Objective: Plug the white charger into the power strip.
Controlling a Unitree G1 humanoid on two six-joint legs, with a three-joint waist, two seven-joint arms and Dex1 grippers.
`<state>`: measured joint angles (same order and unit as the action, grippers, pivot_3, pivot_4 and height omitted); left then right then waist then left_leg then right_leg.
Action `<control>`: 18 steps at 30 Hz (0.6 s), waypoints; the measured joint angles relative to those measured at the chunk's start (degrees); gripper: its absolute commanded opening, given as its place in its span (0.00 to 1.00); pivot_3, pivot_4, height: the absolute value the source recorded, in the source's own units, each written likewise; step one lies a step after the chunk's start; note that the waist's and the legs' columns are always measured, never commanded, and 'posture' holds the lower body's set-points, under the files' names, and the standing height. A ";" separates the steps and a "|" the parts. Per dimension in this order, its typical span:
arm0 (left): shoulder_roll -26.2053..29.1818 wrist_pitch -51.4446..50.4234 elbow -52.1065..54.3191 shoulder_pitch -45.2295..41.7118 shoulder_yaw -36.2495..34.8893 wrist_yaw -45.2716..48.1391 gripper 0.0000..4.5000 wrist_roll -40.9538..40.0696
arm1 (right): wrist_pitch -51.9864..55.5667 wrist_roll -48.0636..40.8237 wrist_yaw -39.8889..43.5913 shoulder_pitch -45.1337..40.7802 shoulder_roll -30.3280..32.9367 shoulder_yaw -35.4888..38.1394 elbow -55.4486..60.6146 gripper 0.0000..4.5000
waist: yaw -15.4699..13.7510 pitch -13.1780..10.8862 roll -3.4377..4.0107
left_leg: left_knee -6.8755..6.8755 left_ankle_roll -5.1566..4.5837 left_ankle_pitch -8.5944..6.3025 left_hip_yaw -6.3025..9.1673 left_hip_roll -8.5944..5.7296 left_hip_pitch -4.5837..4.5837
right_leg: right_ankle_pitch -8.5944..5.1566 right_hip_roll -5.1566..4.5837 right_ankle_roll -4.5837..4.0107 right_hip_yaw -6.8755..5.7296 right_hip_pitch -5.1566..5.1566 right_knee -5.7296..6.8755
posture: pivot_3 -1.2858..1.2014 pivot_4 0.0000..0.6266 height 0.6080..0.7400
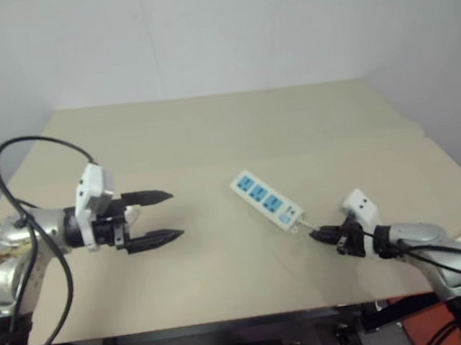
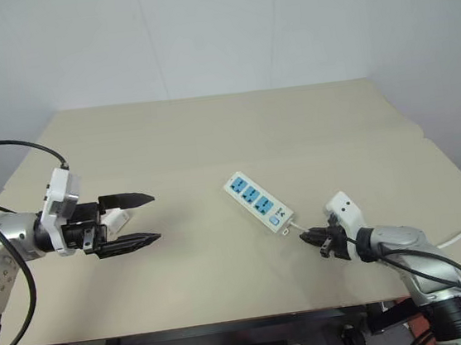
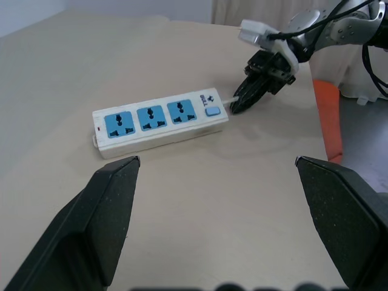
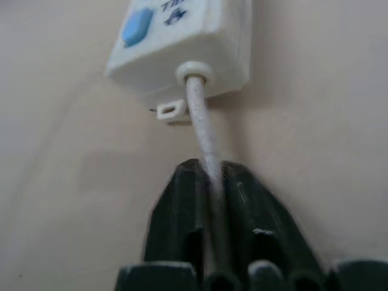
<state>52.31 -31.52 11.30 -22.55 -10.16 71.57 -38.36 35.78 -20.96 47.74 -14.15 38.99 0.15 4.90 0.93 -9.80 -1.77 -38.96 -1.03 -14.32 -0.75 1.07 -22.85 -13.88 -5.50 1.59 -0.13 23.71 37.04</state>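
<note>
While right hand [image 4: 209, 182] pinches cord [image 4: 203, 130], left hand [image 1: 162, 218] gapes — power strip [image 3: 160, 121] lettering unreadable.

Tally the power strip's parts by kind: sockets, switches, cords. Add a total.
On the power strip:
blue sockets: 3
blue switch: 1
white cord: 1
Total: 5

Power strip [image 3: 160, 123]: small blue mark beside the switch [image 3: 212, 111], too blurred to read.
</note>
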 measured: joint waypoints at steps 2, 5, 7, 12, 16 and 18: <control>0.06 -0.05 0.00 0.00 0.00 0.07 1.00 0.00 | 0.95 -0.08 0.00 0.02 0.00 -0.33 1.12 0.54 | -0.02 0.00 0.00 | 0.00 0.00 0.00 0.00 0.00 0.01 | 0.00 0.00 0.00 0.00 -0.01 0.00 | 0.52 0.24 1.00; 0.27 -0.14 0.00 -0.07 0.00 0.41 1.00 0.00 | 1.23 -0.30 0.08 0.11 -0.01 -0.62 1.92 0.78 | -0.06 0.00 -0.01 | -0.01 0.00 0.00 0.00 -0.01 0.01 | 0.00 0.00 0.01 0.00 -0.02 0.00 | 0.52 0.24 1.00; 0.31 -0.25 -0.01 -0.12 0.00 0.50 1.00 0.00 | 1.29 -0.56 0.04 0.11 -0.01 -0.60 2.07 0.94 | -0.11 0.00 -0.01 | -0.01 0.00 0.00 0.00 -0.01 0.01 | 0.01 0.00 0.01 0.00 -0.02 -0.01 | 0.52 0.24 1.00; 0.31 -0.99 -0.10 -0.72 0.02 0.57 1.00 0.00 | 1.58 -0.85 -0.26 0.90 1.21 1.36 2.27 0.99 | -0.25 0.00 -0.01 | 0.00 0.00 0.00 0.00 -0.01 -0.02 | 0.01 -0.01 0.01 0.00 -0.01 -0.02 | 0.52 0.24 1.00; 0.30 -1.17 -0.62 -1.09 0.07 0.61 1.00 0.00 | 1.87 -3.03 -0.16 2.42 2.12 5.72 3.87 0.99 | -0.30 0.00 -0.01 | 0.00 -0.01 -0.01 0.00 -0.01 -0.04 | 0.01 -0.01 0.01 -0.01 -0.01 -0.05 | 0.52 0.24 1.00; 0.26 -1.18 -0.75 -1.23 0.11 0.65 1.00 -0.02 | 1.45 -4.38 -0.20 3.49 1.94 8.52 5.10 0.99 | -0.29 0.00 -0.01 | 0.00 -0.01 -0.01 0.00 -0.01 -0.03 | 0.01 -0.01 0.01 -0.01 -0.01 -0.04 | 0.52 0.24 1.00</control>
<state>52.57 -32.70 10.54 -23.78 -10.05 72.22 -38.38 37.23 -25.34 47.54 -10.66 40.94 8.67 10.00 0.64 -9.79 -1.78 -38.96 -1.04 -14.32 -0.74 1.06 -22.87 -13.88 -5.51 1.60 -0.14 23.70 37.00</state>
